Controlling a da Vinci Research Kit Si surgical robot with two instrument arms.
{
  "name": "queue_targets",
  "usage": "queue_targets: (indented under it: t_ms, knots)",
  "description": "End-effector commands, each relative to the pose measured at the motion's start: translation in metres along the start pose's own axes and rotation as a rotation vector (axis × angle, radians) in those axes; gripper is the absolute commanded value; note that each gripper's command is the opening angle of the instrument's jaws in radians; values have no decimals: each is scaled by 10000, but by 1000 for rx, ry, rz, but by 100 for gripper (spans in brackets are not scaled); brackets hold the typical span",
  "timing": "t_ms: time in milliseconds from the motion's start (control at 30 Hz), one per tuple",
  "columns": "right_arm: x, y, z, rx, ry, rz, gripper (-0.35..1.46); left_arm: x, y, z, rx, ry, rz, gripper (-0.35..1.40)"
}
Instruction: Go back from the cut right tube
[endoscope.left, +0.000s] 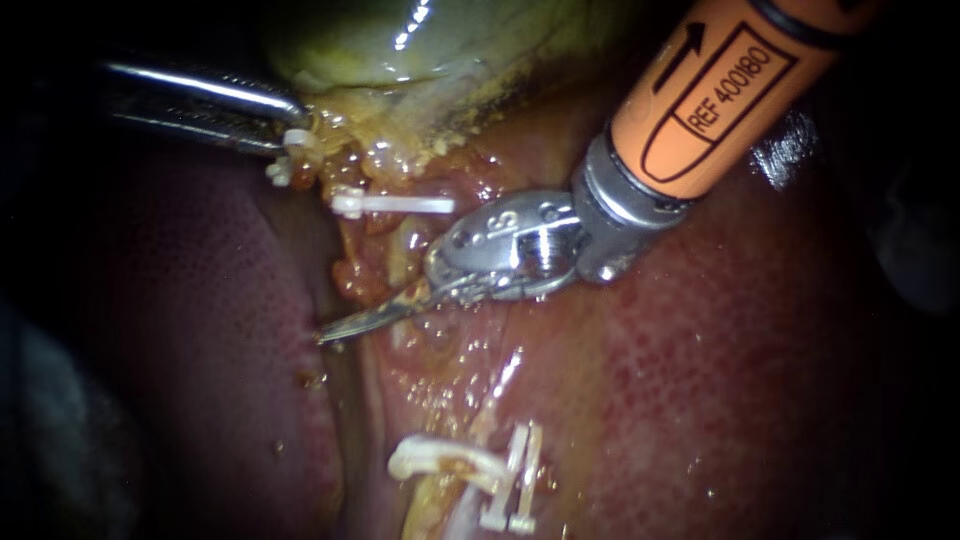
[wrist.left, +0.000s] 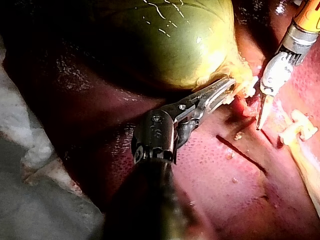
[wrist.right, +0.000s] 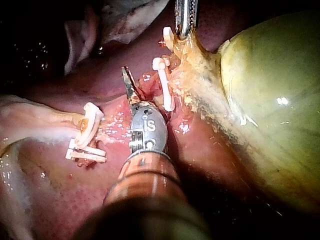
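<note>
Cut tube (endoscope.left: 432, 456), pale with clips (endoscope.left: 515, 480) across it, lies well apart from the right instrument (endoscope.left: 335, 330), whose thin blade jaws lie together, holding nothing, just beside another clip (endoscope.left: 392, 204). Left instrument (endoscope.left: 292, 118) has its jaws clamped on the gallbladder (endoscope.left: 380, 40) at its neck. The wrist views best show the gallbladder's rounded body.

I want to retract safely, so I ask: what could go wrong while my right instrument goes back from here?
1. The right instrument's shut blades lie close beside the white clip; a sideways pull-out could snag it.
2. Their sharp tip points low over the liver; dragging might scratch it.
3. The left instrument holds the gallbladder; a bump may tear that grip.
</note>
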Motion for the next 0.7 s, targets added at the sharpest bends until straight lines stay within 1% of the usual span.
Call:
queue_targets:
  t_ms: [33,67,100,133,233,267,333,433,567,600,700]
  knots:
    - [0,-2,0,-1,17,5,-35,0,0,0,0,0,0,-35]
    - [-1,-3,0,-7,32,9,-35,0,0,0,0,0,0,-35]
    - [-1,-5,1,-13,48,36,9,0,0,0,0,0,0,-35]
    - [-2,-7,2,-15,66,62,39,0,0,0,0,0,0,-35]
    - [-3,-11,5,-7,101,92,76,0,-2,0,-1,0,0,-35]
    - [-3,-11,5,-5,114,115,86,0,-2,0,-1,0,0,-35]
    - [-2,-11,5,-4,135,125,96,0,-3,-1,-1,0,0,-35]
    - [-2,-10,5,-16,137,138,108,0,-3,-1,-1,0,0,-35]
    - [-2,-9,4,-22,139,139,114,0,-3,-1,-1,0,0,-35]
    - [-2,-9,4,-28,139,139,116,0,-3,-1,-1,0,0,-35]
    - [-1,-11,4,-72,146,143,135,-1,-4,-1,-1,0,0,-35]
